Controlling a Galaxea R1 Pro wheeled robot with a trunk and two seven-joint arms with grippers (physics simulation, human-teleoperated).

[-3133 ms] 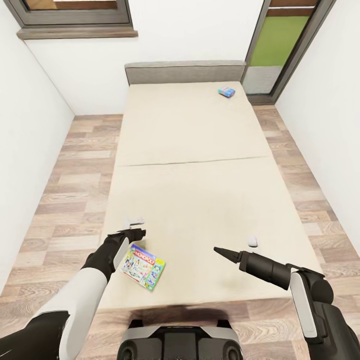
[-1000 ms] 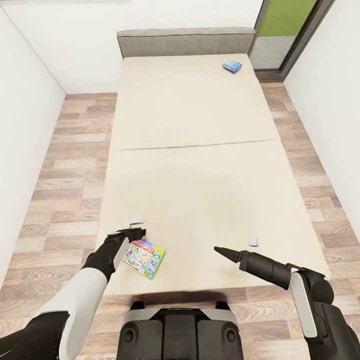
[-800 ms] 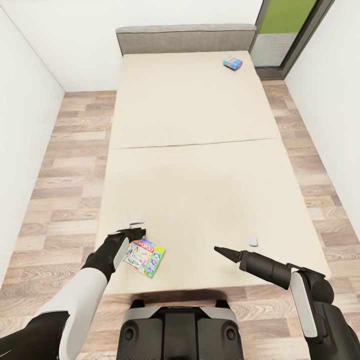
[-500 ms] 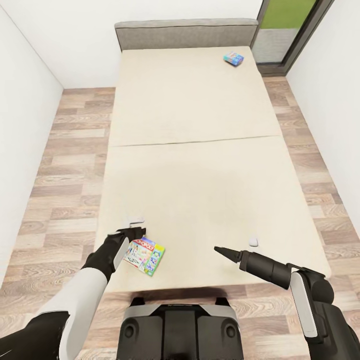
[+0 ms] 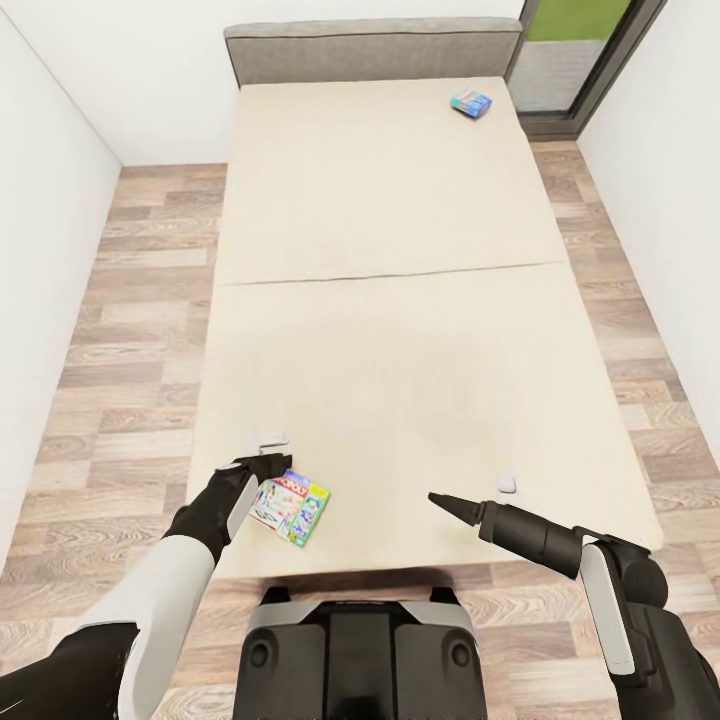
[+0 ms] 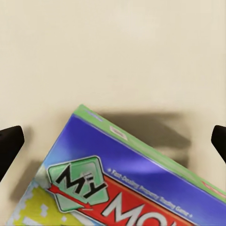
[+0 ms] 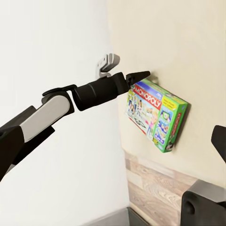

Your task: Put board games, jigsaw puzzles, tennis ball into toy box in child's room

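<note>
Hovering right over the near-left corner of the bed (image 5: 400, 300), the left gripper (image 5: 268, 450) hangs with its jaws spread wide and nothing between them; in the left wrist view the two dark fingertips (image 6: 9, 143) sit out at the edges with the Monopoly box (image 6: 132, 183) below the gap. That board game lies flat on the mattress close to the near edge, turned at a slant, just beside the left gripper and apparently not touching it. Over on the right, the right gripper (image 5: 447, 506) points inward over the near-right part of the bed; its fingers are spread wide open, empty.

How will this box handle? My call: a stiff, light cardboard carton with a glossy printed lid, so a bit slick, and lying flush on a soft mattress that leaves little room to get a finger beneath. Best bet is to pinch it across its short width along the long edges, or work it up from a corner.

Looks-wise: green rim, blue band, red Monopoly lettering, a yellow cartoon board on the face. The right wrist view shows its thin green side wall clearly.

Far away, at the headboard-end right corner, a small blue board game (image 5: 471, 101) waits.
</note>
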